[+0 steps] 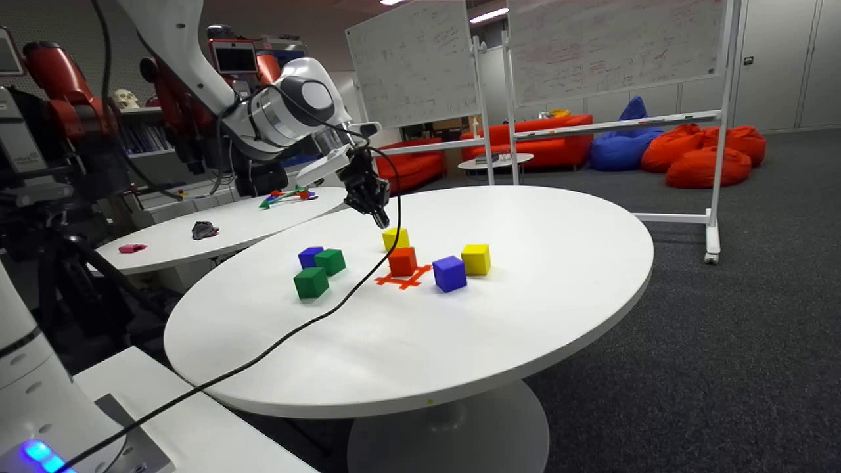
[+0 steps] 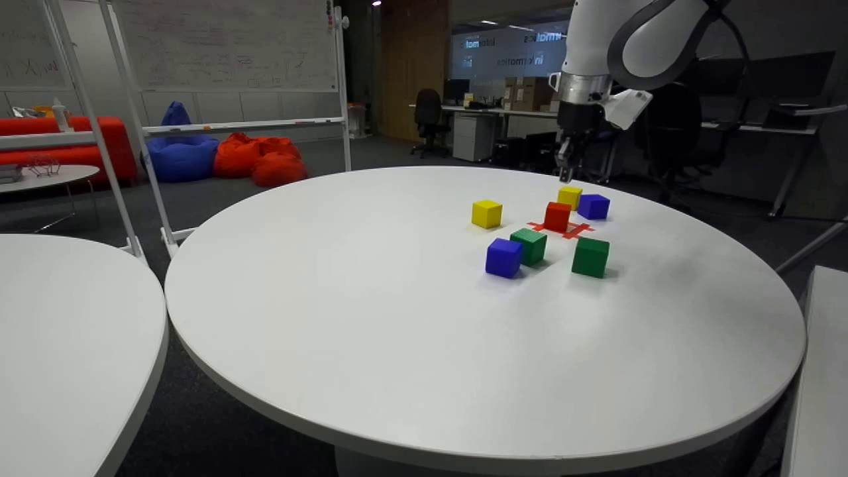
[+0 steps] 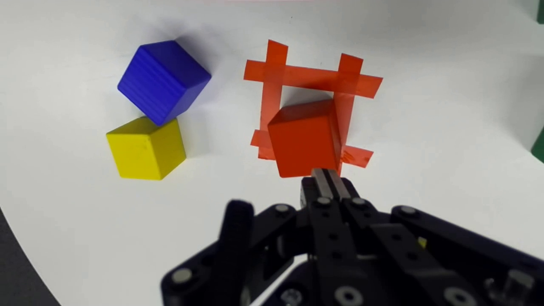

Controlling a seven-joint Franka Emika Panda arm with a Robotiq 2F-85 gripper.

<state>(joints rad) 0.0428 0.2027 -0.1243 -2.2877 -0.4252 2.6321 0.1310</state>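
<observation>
While the arm (image 1: 190,59) stretches over the table (image 1: 558,315) with its wrist (image 1: 315,98) slanting downward, the gripper (image 3: 326,172) hangs in the air, jaws pressed together, holding nothing. Below it and apart from it, a red block (image 3: 301,140) sits on red tape (image 3: 306,77).

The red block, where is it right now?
In the wrist view, the red block is near the middle, at the red tape square, to the right of the blue block and yellow block.
</observation>
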